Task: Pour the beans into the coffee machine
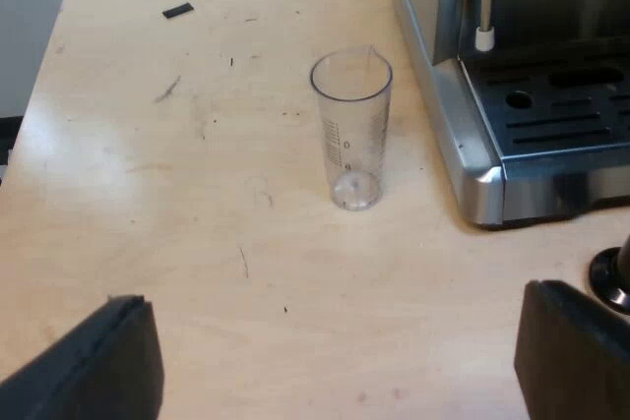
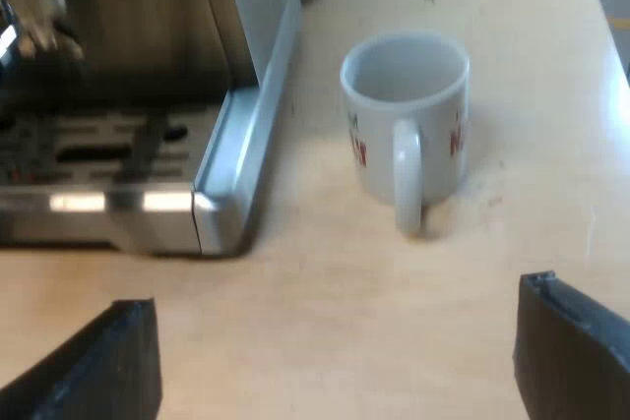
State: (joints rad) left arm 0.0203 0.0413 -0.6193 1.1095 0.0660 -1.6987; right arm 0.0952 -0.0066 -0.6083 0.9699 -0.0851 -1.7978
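The left gripper (image 1: 345, 371) was pitched downward, just off one front corner of the machine (image 1: 492, 115). Its two black fingers (image 1: 108, 361) stood wide apart. The right gripper (image 2: 335, 366) was pitched likewise off the machine's other front corner, fingers (image 2: 581, 356) equally spread. Neither gripper touched the machine.

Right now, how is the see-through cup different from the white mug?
The measuring glass is clear and slim, with scale marks; the mug is white and stout, with red lettering. The mug has a handle; the measuring glass has none. Both stand upright, empty, near the espresso machine.
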